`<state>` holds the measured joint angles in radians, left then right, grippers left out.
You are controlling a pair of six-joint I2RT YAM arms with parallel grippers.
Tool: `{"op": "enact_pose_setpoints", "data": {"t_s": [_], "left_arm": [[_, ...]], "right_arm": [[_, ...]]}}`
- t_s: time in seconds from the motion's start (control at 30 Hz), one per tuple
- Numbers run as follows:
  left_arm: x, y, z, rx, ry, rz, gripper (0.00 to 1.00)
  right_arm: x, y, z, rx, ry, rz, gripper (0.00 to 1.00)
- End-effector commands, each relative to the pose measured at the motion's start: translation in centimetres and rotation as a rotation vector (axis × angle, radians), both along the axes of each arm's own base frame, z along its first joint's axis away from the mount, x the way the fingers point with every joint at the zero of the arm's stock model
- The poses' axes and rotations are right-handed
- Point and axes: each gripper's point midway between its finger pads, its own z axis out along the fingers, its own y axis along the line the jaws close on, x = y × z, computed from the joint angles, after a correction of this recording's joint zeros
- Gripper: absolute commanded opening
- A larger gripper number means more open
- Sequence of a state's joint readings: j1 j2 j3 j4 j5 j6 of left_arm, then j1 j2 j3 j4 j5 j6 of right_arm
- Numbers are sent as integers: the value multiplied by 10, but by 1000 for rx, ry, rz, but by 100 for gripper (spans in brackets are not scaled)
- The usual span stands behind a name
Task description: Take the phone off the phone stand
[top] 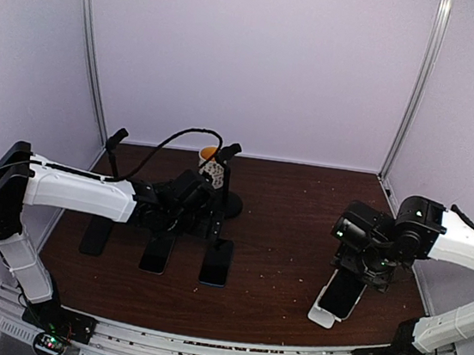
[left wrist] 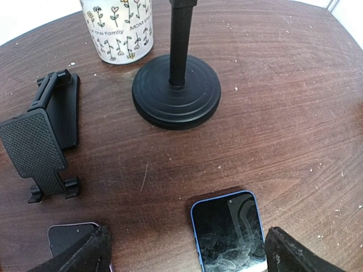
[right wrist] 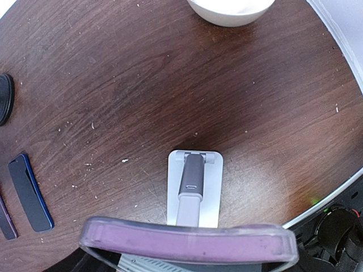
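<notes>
On the brown table (top: 282, 235), the phone (top: 344, 295) leans in its stand (top: 320, 318) at lower right; I'd lift it straight up and clear with the right gripper (top: 363, 267), whose jaws I can't read, leaving the left gripper (left wrist: 187, 256) spread wide.

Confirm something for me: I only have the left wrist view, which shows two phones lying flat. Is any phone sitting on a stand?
Observer: Yes. A purple-cased phone leans on a white stand near the front right corner of the table.
Operator: Where is the right gripper?
Observer: The right gripper hangs just above that phone's top edge. I cannot tell whether it has closed on it.
Operator: And the top of the black pole stand?
Observer: In the top view, the black pole stand carries no phone at its top.
</notes>
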<state>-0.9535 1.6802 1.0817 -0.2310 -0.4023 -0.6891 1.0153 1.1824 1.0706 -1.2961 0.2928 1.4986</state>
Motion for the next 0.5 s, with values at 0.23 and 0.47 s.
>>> {"op": "enact_pose_setpoints", "data": {"t_s": [0.23,0.47], "left_arm": [[13,-9,14,-58,-25,-8,98],[15,-12,11,-56,-17,-17,98]], "right_arm": [[2,-9,29,35,-71,-26,73],[3,-11,50,47,-101,7,68]]}}
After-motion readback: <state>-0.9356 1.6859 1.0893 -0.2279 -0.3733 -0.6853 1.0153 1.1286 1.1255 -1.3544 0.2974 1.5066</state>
